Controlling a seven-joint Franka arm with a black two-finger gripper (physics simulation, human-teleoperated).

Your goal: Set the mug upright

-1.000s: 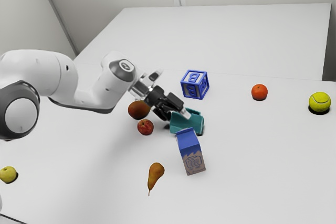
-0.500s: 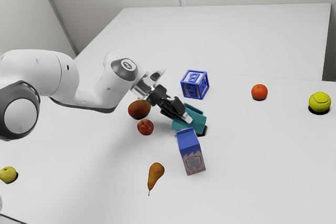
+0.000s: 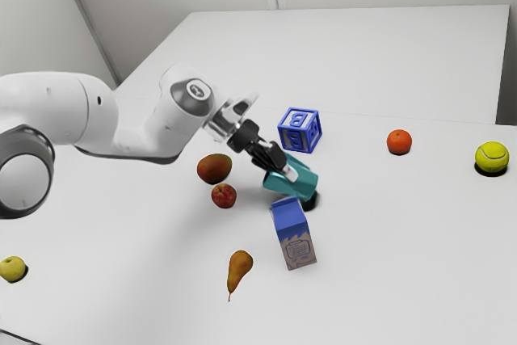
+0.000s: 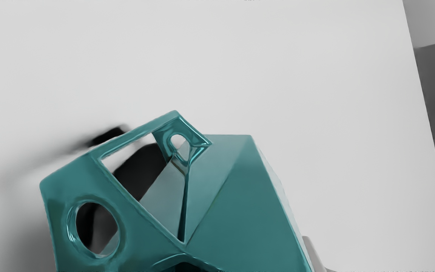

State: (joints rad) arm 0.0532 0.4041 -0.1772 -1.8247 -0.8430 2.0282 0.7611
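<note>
Teal and glossy, the mug point(image 3: 297, 188) is in my gripper point(image 3: 284, 170) near the middle of the table point(image 3: 388, 240), still leaning well over rather than upright. I read the pincer as closed on it, its fingers held apart by the mug's width: one pale fingertip point(image 4: 310, 249) lies along the mug's side in the wrist view, and the mug itself hides the other. What convinces me is that the mug has come up with the hand since half a second ago. Its dark shadow point(image 3: 308, 202) now spreads wider beneath the end towards the exterior view's right; whether an edge still touches down, I can't make out.

A second ago it lay lower, with the fingers spread around it; after that it swung round a little, and now its body slants up towards my hand. The arm point(image 3: 145, 131) has risen slightly too. From the wrist I see the angular, open-framed handle point(image 4: 139, 135) standing off the body.

Nothing else has shifted. The blue-topped carton point(image 3: 292, 232) stands just beside the mug, the blue letter block point(image 3: 299, 131) is nearby, and the red apple point(image 3: 224, 195) and brown pear point(image 3: 240, 268) sit where they were.
</note>
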